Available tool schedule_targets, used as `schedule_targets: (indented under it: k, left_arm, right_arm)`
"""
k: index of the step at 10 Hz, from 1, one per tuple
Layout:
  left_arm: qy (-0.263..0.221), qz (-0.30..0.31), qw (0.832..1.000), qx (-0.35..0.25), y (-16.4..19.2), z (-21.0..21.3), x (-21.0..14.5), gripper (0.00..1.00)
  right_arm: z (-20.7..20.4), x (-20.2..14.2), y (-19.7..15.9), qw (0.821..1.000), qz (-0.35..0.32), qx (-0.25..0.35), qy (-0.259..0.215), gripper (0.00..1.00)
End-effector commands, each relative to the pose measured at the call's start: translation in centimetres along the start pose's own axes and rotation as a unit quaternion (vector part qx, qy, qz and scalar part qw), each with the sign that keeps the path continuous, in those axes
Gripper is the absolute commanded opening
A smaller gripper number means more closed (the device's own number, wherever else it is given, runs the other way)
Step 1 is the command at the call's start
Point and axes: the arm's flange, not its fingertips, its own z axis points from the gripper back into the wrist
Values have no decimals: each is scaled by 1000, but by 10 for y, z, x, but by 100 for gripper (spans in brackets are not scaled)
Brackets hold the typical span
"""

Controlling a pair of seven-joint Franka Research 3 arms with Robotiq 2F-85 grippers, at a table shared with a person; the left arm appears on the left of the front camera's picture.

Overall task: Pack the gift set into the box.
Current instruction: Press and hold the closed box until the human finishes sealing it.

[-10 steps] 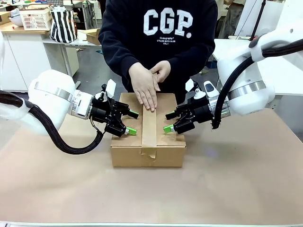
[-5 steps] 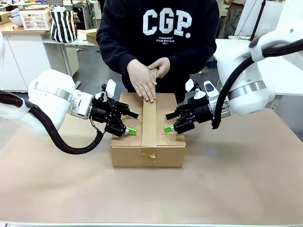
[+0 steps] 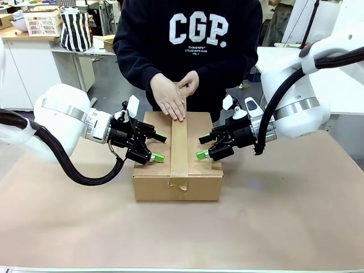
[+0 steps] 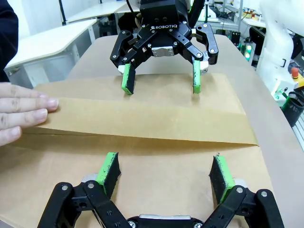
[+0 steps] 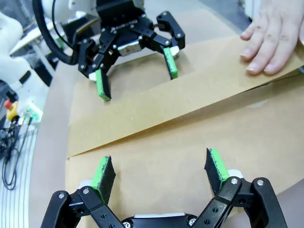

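The box (image 3: 178, 165) sits closed at mid surface (image 3: 284, 216), betw. both arms, a tape strip (image 3: 179, 145) running down its top from the person's side toward the robot. Box's long axis can't be told. Left pincer (image 3: 158, 147) and right pincer (image 3: 200, 147) both spread, pads on the top flaps either side of the strip. Person's hand (image 3: 168, 99) presses the strip's far end.

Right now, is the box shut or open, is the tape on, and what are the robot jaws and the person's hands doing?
Box: shut, flaps down.
Tape: laid along the top seam, end over the front.
Left gripper: jaws open, pads on the lid.
Right gripper: jaws open, pads on the lid.
Person's hands: pressing the tape's far end.
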Motion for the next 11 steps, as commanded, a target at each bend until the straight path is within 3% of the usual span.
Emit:
schedule_targets:
  k: [1, 11]
  left_arm:
    - [1, 2, 1000, -1, -1, -1, -2, 100]
    - [1, 2, 1000, -1, -1, -1, -2, 100]
  right_arm:
    - [-1, -4, 1, 1000, -3, 0, 3, 100]
    - [-1, -4, 1, 1000, -3, 0, 3, 100]
